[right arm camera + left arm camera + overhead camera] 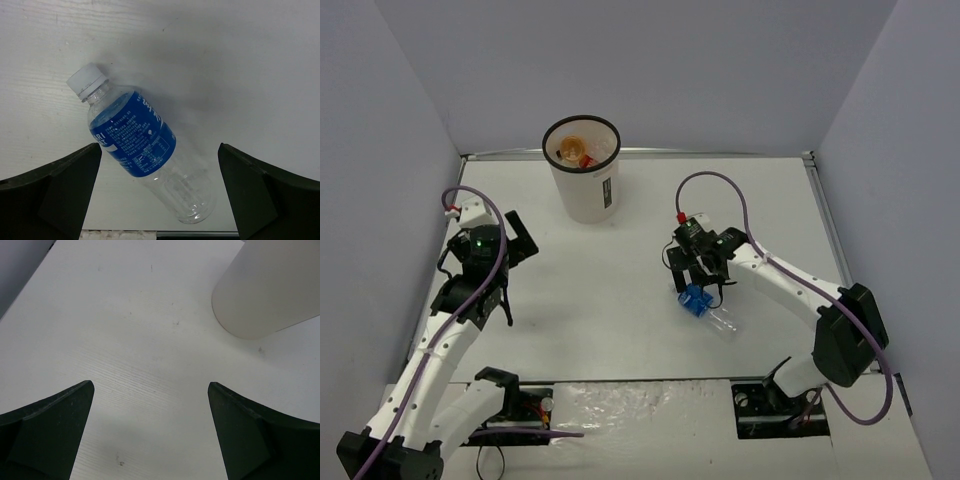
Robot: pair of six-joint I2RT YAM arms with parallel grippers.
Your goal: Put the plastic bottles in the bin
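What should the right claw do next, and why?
Probably lower and close on the bottle: the right claw hangs open over it, it lies flat on the table, ungripped, the only one seen outside the bin.

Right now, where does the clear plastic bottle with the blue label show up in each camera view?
Top external: the clear plastic bottle with the blue label lies right of centre, just below the right gripper.
Left wrist: not in it; the white cylindrical plastic bin shows there instead.
Right wrist: centre, lying flat, white cap upper left.
Shared landmark: the right gripper's black fingers, close by it in both.
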